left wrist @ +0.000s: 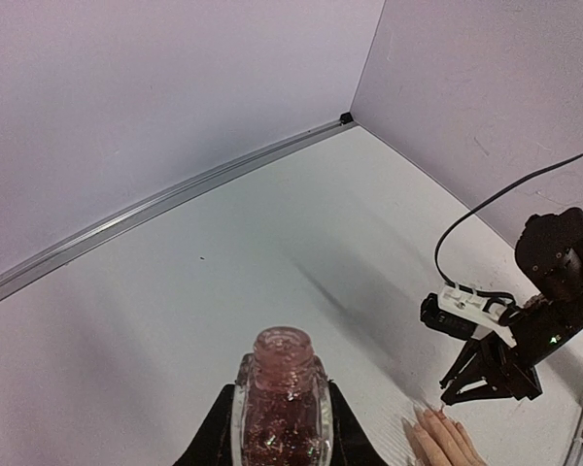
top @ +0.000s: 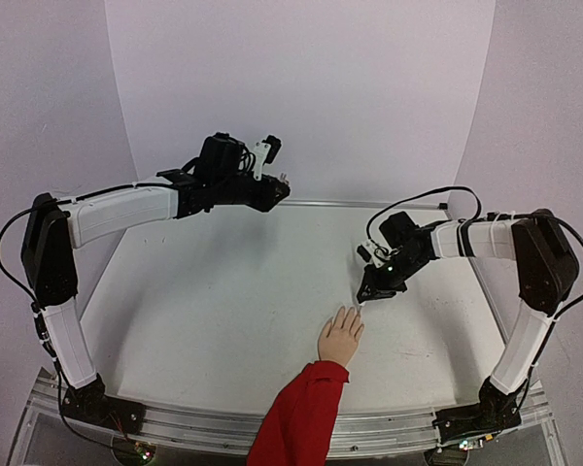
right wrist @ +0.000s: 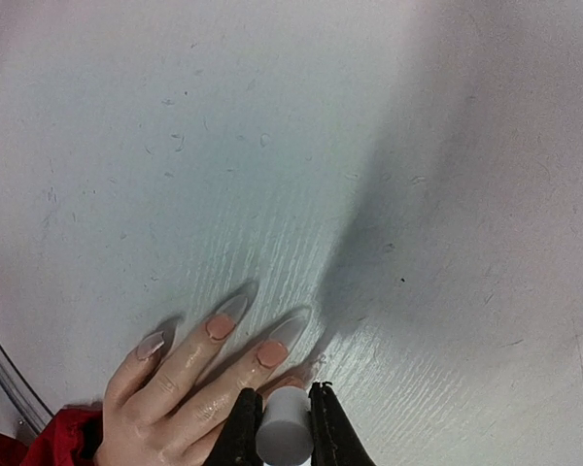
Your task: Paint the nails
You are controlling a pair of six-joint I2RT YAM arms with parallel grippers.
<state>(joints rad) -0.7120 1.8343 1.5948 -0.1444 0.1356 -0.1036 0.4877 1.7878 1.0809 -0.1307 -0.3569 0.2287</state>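
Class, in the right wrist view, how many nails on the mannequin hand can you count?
3: the leftmost nail, the middle nail, and the right nail. A fourth fingertip beside the white cap is too hidden to judge; the thumb is out of sight.

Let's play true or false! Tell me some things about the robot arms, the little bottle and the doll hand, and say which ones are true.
1. The left gripper holds a small pinkish bottle. True.
2. The bottle has its lid on. False: its top is open.
3. The mannequin hand wears a blue sleeve. False: the sleeve is red.
4. The right gripper pinches a white cap right by the fingertips. True.
5. Some nails show orange-pink colour. True.
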